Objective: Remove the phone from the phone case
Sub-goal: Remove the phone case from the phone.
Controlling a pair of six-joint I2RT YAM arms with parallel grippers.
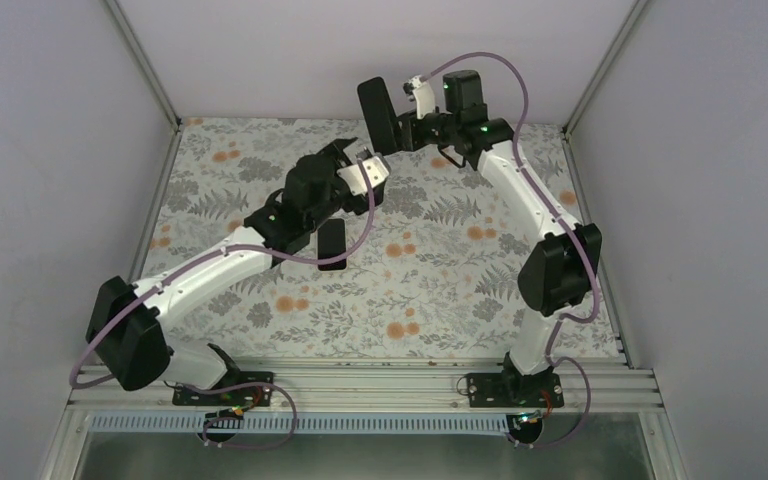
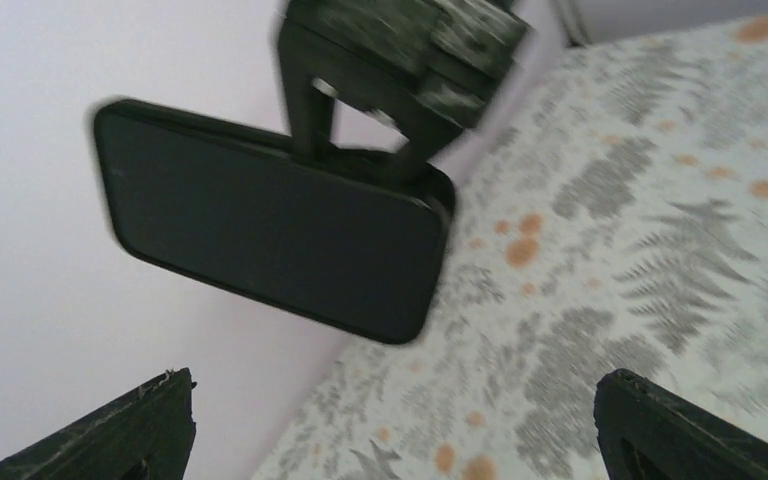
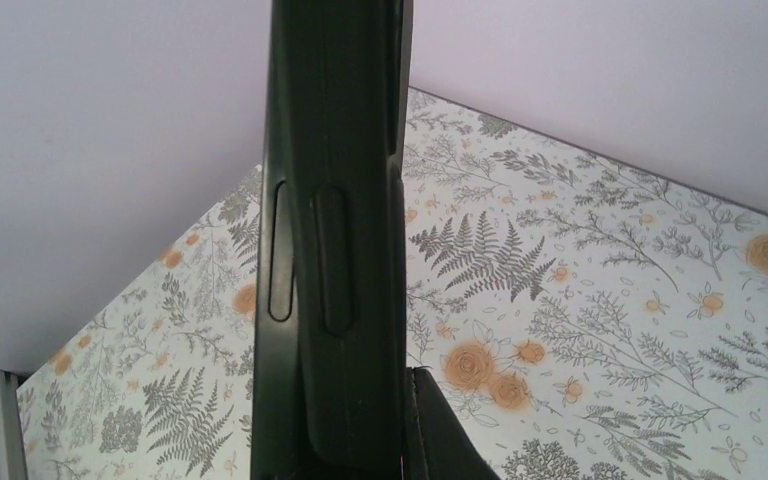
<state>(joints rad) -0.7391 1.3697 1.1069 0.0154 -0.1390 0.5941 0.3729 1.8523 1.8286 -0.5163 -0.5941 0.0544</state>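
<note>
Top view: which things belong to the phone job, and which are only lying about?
Belong to the job: phone case, held up by the shut right gripper; open left gripper facing it; black flat thing lying under the left arm, perhaps the phone.
Only lying about: flowered table cover; nothing else loose shows.

floral-print table (image 1: 440, 290); 1 flat black slab (image 1: 331, 243) lying on it.

Place: robot lab test cell.
Walls: plain white panels (image 1: 50, 150) at 9, 12 & 3 o'clock.
Frame: alu. profile posts (image 1: 145, 60); rail (image 1: 360, 385) at 6 o'clock.
Rig: left arm (image 1: 210, 272) & right arm (image 1: 520, 195) bolted on, w/ purple cables (image 1: 505, 60).
Tabletop: floral mat (image 1: 430, 290).
</note>
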